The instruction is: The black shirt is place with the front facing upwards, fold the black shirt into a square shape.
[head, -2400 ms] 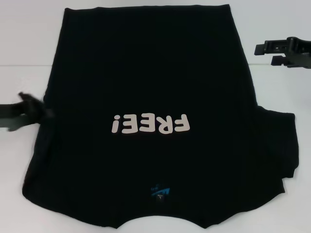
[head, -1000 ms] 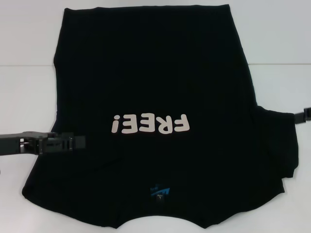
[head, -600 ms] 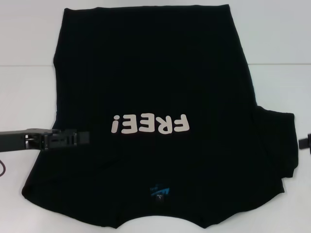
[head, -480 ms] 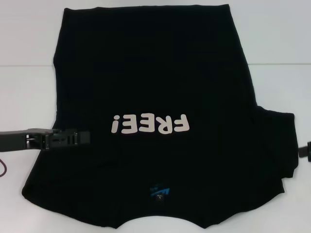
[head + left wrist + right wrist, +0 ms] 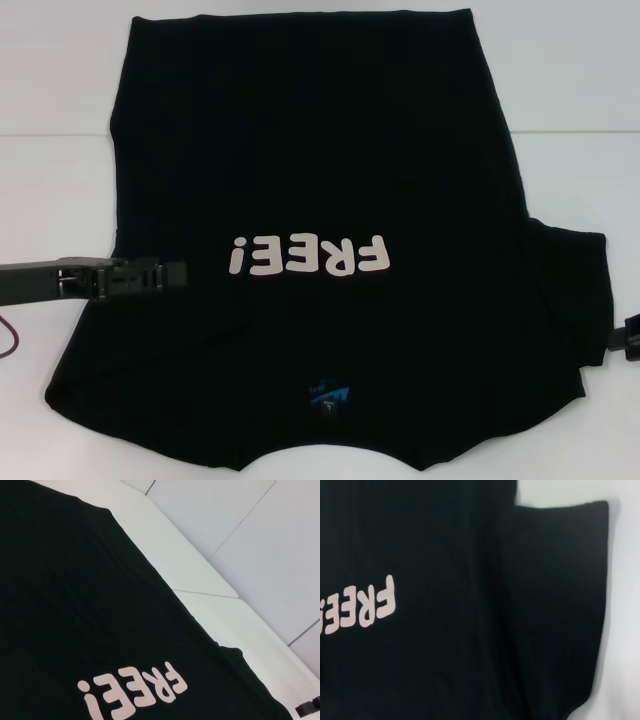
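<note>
Black shirt (image 5: 320, 170) lies front up on the white table (image 5: 55, 190), and from my remote seat I see it spread across most of the head view, with its hem at the far side and the collar toward the robot; starting at the left, my left gripper (image 5: 160, 276) reaches in level from the table's left side and sits over the shirt's left edge, just beside the exclamation mark of the white "FREE!" letters (image 5: 308, 256); its black fingers blend into the cloth, so I cannot tell whether the jaws are apart or together, nor whether they hold any fabric; the left sleeve seems to lie folded in over the body there; moving to the middle, the lettering reads upside down to me, and the small blue neck label (image 5: 328, 397) sits below it near the collar; further right, the right sleeve (image 5: 575, 300) lies spread flat on the table; at the far right edge only a sliver of my right gripper (image 5: 630, 340) shows, just beside that sleeve's outer edge, and I cannot tell how its jaws stand
</note>
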`<state>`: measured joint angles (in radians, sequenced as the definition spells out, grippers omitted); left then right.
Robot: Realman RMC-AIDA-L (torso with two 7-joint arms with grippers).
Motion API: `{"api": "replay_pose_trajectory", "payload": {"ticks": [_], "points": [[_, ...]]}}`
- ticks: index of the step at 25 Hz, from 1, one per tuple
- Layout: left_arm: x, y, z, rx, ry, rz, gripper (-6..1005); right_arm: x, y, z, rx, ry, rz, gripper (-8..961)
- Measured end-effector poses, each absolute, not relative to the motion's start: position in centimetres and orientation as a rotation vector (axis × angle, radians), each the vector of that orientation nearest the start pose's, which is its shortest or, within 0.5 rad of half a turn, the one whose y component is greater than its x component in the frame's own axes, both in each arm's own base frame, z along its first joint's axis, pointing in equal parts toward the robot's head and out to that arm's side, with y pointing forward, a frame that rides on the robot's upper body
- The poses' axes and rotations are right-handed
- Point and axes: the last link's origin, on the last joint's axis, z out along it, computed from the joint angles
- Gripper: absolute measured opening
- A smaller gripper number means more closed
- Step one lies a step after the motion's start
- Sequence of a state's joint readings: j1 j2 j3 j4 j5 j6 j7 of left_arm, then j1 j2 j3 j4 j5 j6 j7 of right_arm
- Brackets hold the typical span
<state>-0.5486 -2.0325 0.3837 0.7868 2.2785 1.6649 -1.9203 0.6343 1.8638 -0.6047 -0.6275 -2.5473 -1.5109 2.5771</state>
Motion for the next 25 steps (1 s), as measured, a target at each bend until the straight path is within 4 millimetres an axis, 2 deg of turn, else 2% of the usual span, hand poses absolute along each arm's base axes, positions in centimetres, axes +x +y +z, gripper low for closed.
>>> {"api": "replay_pose_trajectory", "payload": {"ticks": [7, 25], "points": [[-29.6, 33.4, 6.0, -2.438, -1.332, -0.649, 684, 33.5, 35.4, 6.7, -1.970, 2.050, 0.098, 324], [-29.9, 33.6, 6.2, -2.403, -1.334, -0.649, 649, 32.8, 36.5, 4.4, -1.993, 2.005, 0.040, 194]]}}
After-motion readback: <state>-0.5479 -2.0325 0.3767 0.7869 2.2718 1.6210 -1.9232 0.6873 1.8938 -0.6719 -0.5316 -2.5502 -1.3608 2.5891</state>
